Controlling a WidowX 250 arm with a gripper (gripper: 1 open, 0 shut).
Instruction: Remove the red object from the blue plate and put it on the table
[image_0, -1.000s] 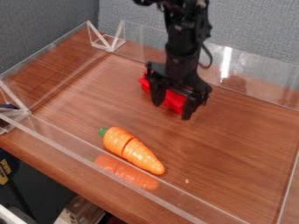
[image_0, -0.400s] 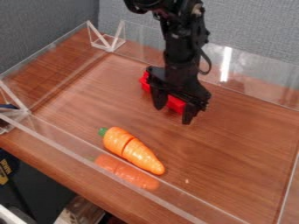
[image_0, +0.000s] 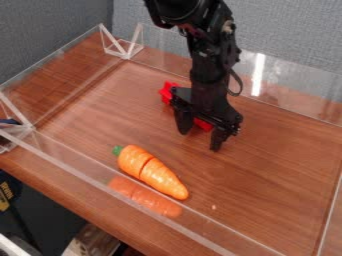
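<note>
A: What's the biggest thing in view?

B: The table (image_0: 107, 105), a glossy reddish-brown wood-grain surface edged by low clear acrylic walls. Everything else I'll place against the carrot (image_0: 150, 171), which lies on the wood near the front wall, green tip toward the back-left.

A: And the arm?

B: The black arm (image_0: 201, 40) comes down from the top, behind and to the right of the carrot. Its gripper (image_0: 202, 129) points downward, well apart from the carrot, with the two fingers (image_0: 221, 137) spread and nothing between them. The tips are at or just above the wood; I cannot tell whether they touch it.

A: Where's the red object?

B: The red object (image_0: 171, 96) lies on the table behind the carrot, farther back than the gripper. Its left end shows, poking out past the gripper's left side, and a patch shows low down through the gripper; the rest is hidden behind the black fingers. It sits just behind them, not between the tips. Whether it touches the gripper I cannot tell.

A: A blue plate?

B: I can't make one out.
</note>
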